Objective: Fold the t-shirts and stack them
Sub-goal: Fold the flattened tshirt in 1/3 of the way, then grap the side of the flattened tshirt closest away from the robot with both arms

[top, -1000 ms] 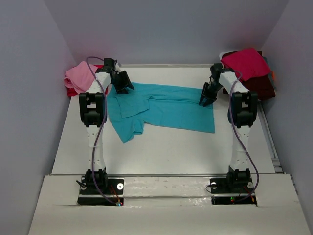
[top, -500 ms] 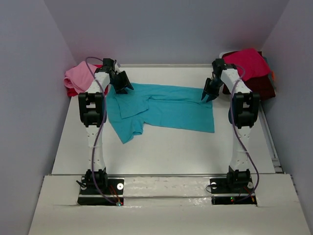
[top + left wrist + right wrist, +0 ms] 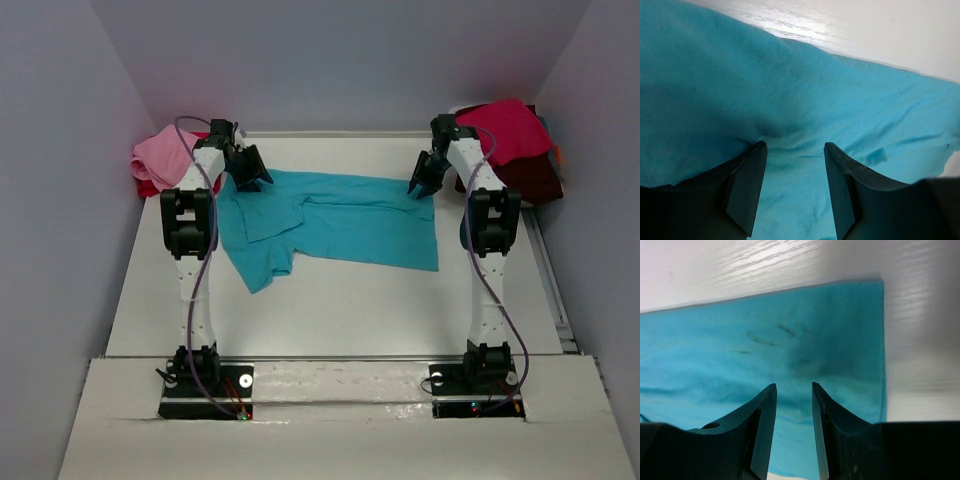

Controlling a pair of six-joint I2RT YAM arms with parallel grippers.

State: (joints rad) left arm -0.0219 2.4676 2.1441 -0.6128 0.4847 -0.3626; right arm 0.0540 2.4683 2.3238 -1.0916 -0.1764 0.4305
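The turquoise t-shirt (image 3: pixel 340 222) lies spread on the white table, partly folded, one sleeve hanging toward the near left. My left gripper (image 3: pixel 255 180) is open over its far left corner; the cloth (image 3: pixel 805 100) fills the left wrist view between the jaws (image 3: pixel 795 146). My right gripper (image 3: pixel 421 189) is open over the far right corner, with the shirt's hem (image 3: pixel 840 325) just ahead of its jaws (image 3: pixel 793 386). Neither gripper holds cloth.
A pink shirt over a red one (image 3: pixel 160 160) sits at the far left corner. A crimson shirt on a dark maroon one (image 3: pixel 512 140) sits at the far right. Grey walls close in on three sides. The table edge runs along the near side.
My right gripper has moved away from me, from the shirt's right edge to its far right corner. The left gripper and the shirt have stayed put.
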